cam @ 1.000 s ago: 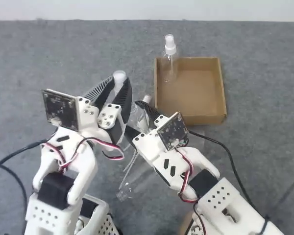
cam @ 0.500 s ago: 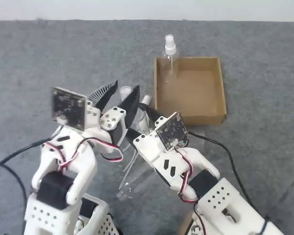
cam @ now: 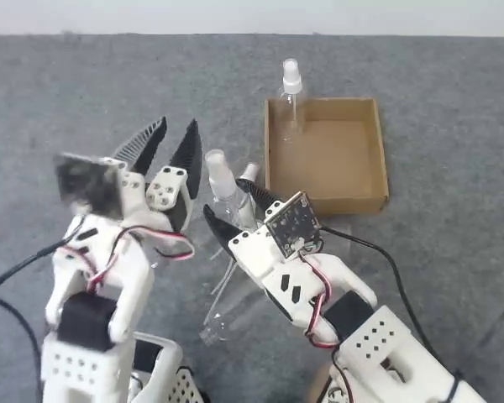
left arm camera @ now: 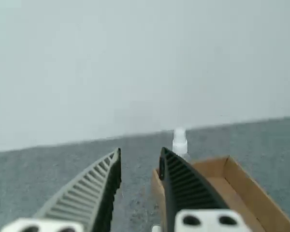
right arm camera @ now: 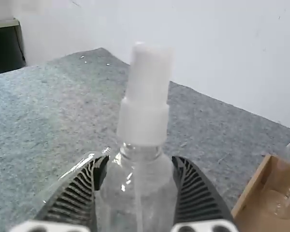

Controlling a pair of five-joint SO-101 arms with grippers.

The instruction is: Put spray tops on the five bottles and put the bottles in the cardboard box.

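- Clamping a clear bottle (cam: 228, 200) just left of the frame's centre in the high view, the right claw (cam: 235, 210) is pressing one finger against each side of the bottle's body.
- In the right wrist view the same bottle (right arm camera: 140, 188) is standing upright between the ribbed fingers (right arm camera: 82, 193), both of them touching its shoulders.
- A white spray top (right arm camera: 145, 96) is sitting on that bottle's neck; the high view is showing it (cam: 216, 160) above the right claw.
- The left claw (cam: 164, 144) is hanging in the upper left of the high view, its two dark fingers spread apart and gripping nothing, near the spray top but not touching it.
- The left wrist view is showing the left claw (left arm camera: 140, 166) with a clear gap between its fingers (left arm camera: 99, 188).
- The cardboard box (cam: 381, 159) is lying open on the grey worktop (cam: 454, 84), right of centre in the high view and just right of the held bottle.
- A second bottle (cam: 291, 105), also wearing a white spray top, is standing upright in the box's upper left corner.
- The left wrist view is catching this second bottle (left arm camera: 179, 141) behind the box's rim (left arm camera: 203, 166).
- A third bottle (cam: 227, 295) is lying on its side on the worktop at lower centre, between the two arms.
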